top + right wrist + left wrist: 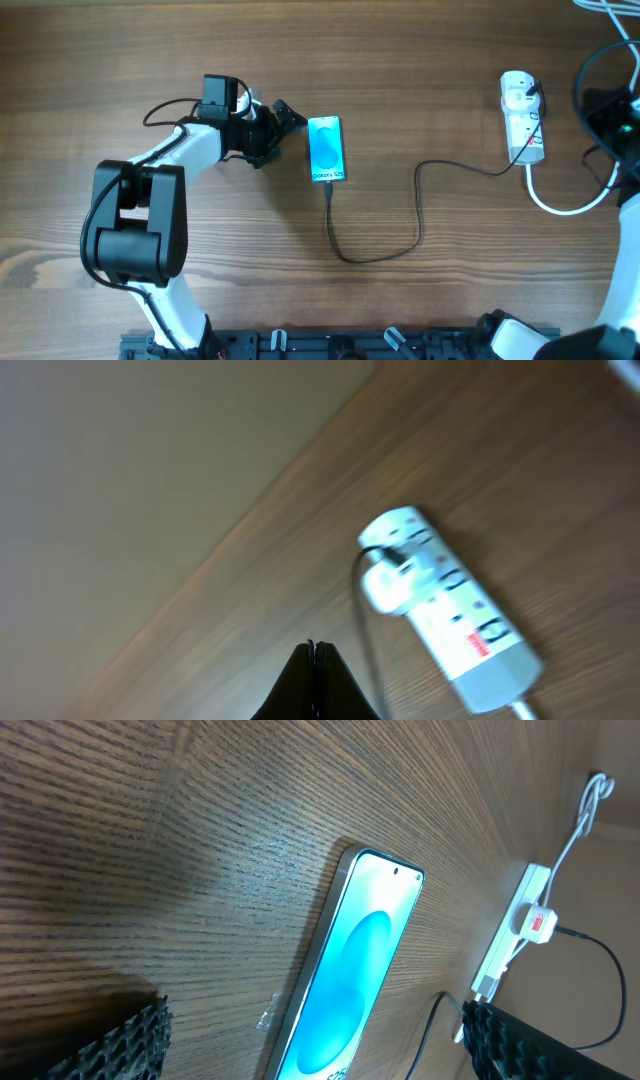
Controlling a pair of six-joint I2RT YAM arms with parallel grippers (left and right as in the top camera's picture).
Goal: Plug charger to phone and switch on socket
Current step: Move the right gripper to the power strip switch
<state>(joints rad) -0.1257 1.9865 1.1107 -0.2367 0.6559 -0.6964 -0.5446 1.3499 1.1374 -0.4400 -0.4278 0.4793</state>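
- Closest to the robot's side, the charger [418, 205] lies in a slack loop on the wooden surface [450, 310]. One end runs up to the phone's near edge and touches it, but I can't tell if the tip is fully in.
- The phone [326, 149] lies flat and face up with the teal screen lit, a bit left of the middle.
- The left end effector [316, 1007] sits just beside the phone on its left and points at it. Its fingers are spread wide with nothing in them, and they aren't touching the phone.
- Further back on the right is the socket [522, 118], lying flat. The charger's other end goes into it, and a thick white cord [565, 208] curves off to the right.
- The right end effector [314, 660] hovers near the socket but clear of it, fingers pressed together and holding nothing. That view is blurry, so I can't tell how the switches are set.
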